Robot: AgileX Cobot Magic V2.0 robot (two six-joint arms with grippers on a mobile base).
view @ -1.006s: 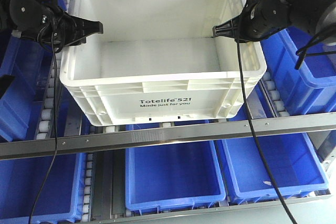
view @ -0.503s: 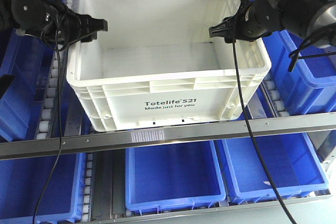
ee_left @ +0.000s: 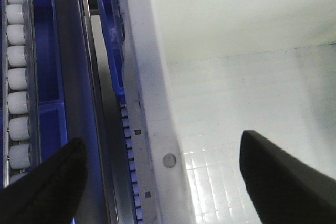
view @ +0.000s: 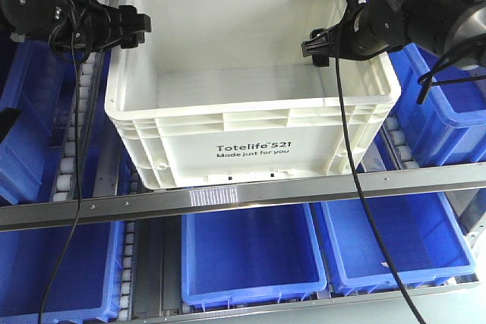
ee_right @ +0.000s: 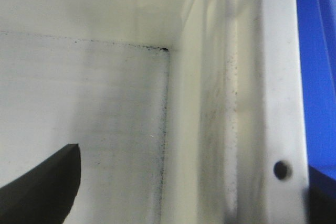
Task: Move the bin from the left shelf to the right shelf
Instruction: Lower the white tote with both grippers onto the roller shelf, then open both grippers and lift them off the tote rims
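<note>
A large white bin [view: 250, 149] marked "Totelife 521" sits on the roller shelf, its open top facing me. My left gripper [view: 130, 29] is open and straddles the bin's left wall near the back. In the left wrist view the left gripper [ee_left: 163, 148] has the white rim [ee_left: 157, 129] between its wide-apart jaws, one finger outside and one inside. My right gripper [view: 334, 42] is open at the bin's right wall. In the right wrist view the right gripper [ee_right: 194, 161] has one finger inside the bin and the other outside the rim [ee_right: 278, 103].
A metal front rail [view: 243, 196] crosses below the bin. Blue bins [view: 250, 256] fill the lower shelf. More blue bins stand at the left [view: 23, 134] and right [view: 440, 119]. White roller tracks [view: 72, 134] run beside the white bin. Cables hang from both arms.
The white bin has shifted to the right and a little toward me on the rollers. Both arms stayed nearly in place, and the left fingers now sit over the left rim.
</note>
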